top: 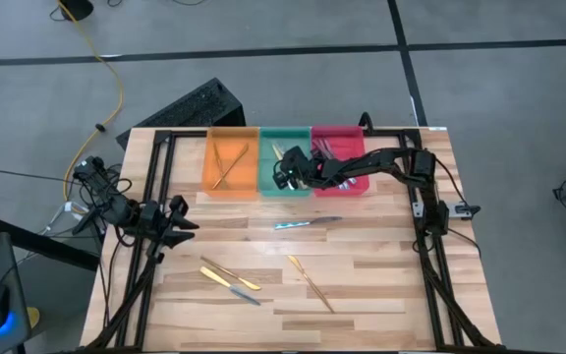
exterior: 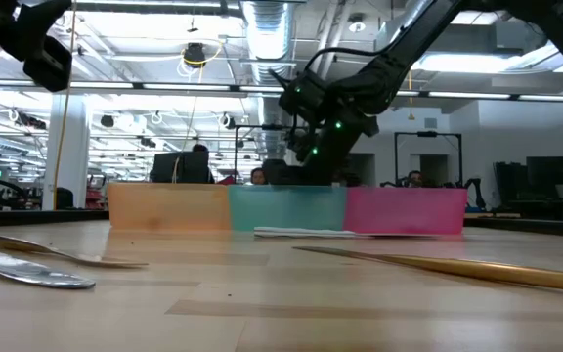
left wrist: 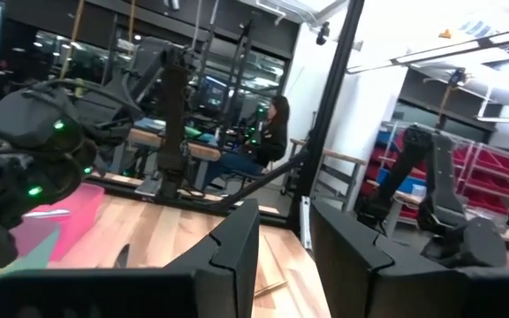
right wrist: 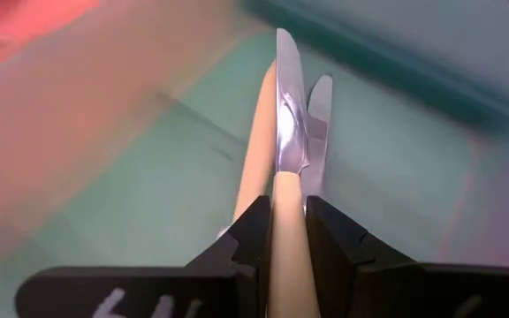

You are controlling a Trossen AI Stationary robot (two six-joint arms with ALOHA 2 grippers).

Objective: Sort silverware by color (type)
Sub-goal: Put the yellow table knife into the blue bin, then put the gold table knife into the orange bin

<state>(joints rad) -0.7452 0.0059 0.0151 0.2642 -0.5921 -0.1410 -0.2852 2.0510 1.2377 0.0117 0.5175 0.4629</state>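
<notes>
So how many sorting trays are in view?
3, side by side in a row: orange tray on the left, green tray in the middle, under the right claw gripping a pale-handled knife, red tray on the right. None seem hidden.

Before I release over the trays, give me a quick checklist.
1. Right end effector shut on knife: ok.
2. Knife over green tray, not the red one: ok.
3. Pale handles like it already lying in that tray: ok.
4. Left end effector parked at left table edge, away from trays: ok.
5. Height above tray floor: only a few cm.
6. Silverware still on table: not ok, several left.
</notes>
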